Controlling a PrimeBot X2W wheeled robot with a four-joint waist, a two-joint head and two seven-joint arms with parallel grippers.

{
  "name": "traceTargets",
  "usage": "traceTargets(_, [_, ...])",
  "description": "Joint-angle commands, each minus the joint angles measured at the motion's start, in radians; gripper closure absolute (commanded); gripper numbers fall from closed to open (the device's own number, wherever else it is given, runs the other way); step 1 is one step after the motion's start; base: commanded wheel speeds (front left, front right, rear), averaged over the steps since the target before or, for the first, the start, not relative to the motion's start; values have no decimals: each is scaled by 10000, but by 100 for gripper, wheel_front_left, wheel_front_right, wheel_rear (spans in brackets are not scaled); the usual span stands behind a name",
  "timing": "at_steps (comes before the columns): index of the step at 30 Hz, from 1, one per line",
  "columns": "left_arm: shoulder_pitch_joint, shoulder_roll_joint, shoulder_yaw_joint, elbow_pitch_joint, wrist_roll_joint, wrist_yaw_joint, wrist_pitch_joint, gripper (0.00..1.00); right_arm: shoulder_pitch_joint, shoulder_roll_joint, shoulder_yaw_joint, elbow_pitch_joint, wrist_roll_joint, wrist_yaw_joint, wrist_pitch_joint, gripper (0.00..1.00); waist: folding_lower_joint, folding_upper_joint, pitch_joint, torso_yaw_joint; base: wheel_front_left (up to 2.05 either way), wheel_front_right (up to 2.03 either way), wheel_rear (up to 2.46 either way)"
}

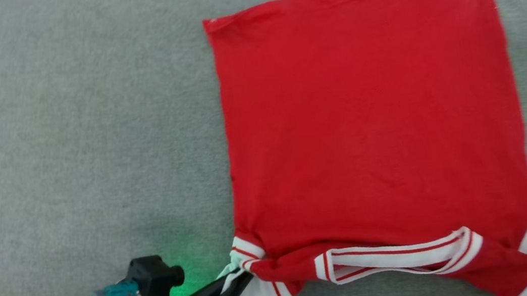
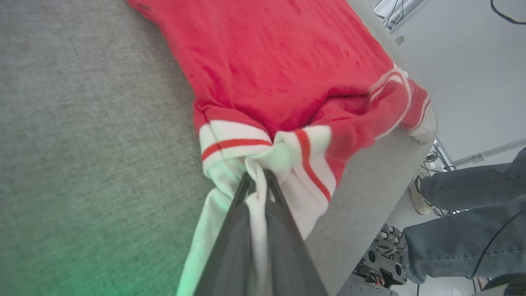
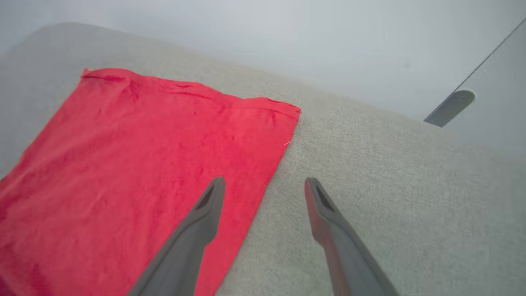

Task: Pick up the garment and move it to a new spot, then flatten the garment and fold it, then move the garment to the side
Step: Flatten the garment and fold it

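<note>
The shirt [image 1: 371,113] lies spread flat on the grey cloth table [image 1: 64,143], filling the right half of the head view, with its hem at the top and its collar and striped bands bunched along the bottom edge. At the lower left the left gripper [image 1: 239,275] pinches a fold of the white sleeve [image 2: 222,172] between closed fingers. The right gripper [image 3: 265,183] hovers over the shirt's side edge with fingers spread wide, holding nothing. The jersey looks light, limp and stretchy, so it will likely sag and drag; the thicker banded cuffs and the corners seem the surest places to grip
</note>
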Motion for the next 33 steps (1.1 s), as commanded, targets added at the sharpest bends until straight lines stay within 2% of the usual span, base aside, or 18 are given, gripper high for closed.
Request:
traceTargets(1, [-222, -106, -30, 33, 99, -56, 22, 100, -1071, 485, 453, 527, -415, -2, 512, 0, 0, 0, 593, 560, 0, 0, 0])
traceTargets(6, [-646, -290, -164, 116, 301, -99, 49, 100, -4222, 1752, 1589, 2969, -1600, -2, 2207, 0, 0, 0, 1096, 952, 0, 0, 0])
traceTargets(12, [-1068, -443, -340, 297, 362, -91, 21, 100, -6251, 2170, 1874, 5523, -2271, -4, 3609, 0, 0, 0, 1574, 1331, 0, 0, 0])
traceTargets(18, [-1467, -553, -666, 383, 361, -74, -32, 100, -7096, 2339, 1582, 7283, -2776, -4, 3897, 0, 0, 0, 1939, 1558, 0, 0, 0])
traceTargets(26, [-1834, -560, -937, 562, 285, -55, -242, 100, -6870, 2994, 1859, 8127, -2436, 10, 4525, 0, 0, 0, 2107, 1541, 0, 0, 0])
traceTargets(27, [-1872, -572, -959, 596, 279, -55, -285, 100, -6857, 2989, 1941, 8119, -2428, 19, 4571, 6, 0, 0, 2106, 1535, 0, 0, 0])
traceTargets(28, [-1899, -595, -965, 620, 267, -56, -340, 100, -6828, 2981, 2018, 8091, -2410, 21, 4577, 72, 0, 0, 2091, 1529, 0, 0, 0])
traceTargets(29, [-1920, -619, -978, 646, 257, -56, -396, 100, -6826, 2954, 2062, 8063, -2383, 24, 4539, 100, 0, 0, 2062, 1524, 0, 0, 0])
traceTargets(33, [-1915, -671, -949, 803, 397, -56, -589, 100, -6876, 2725, 1974, 7925, -2276, 16, 3992, 100, 0, 0, 1767, 1509, 0, 0, 0])
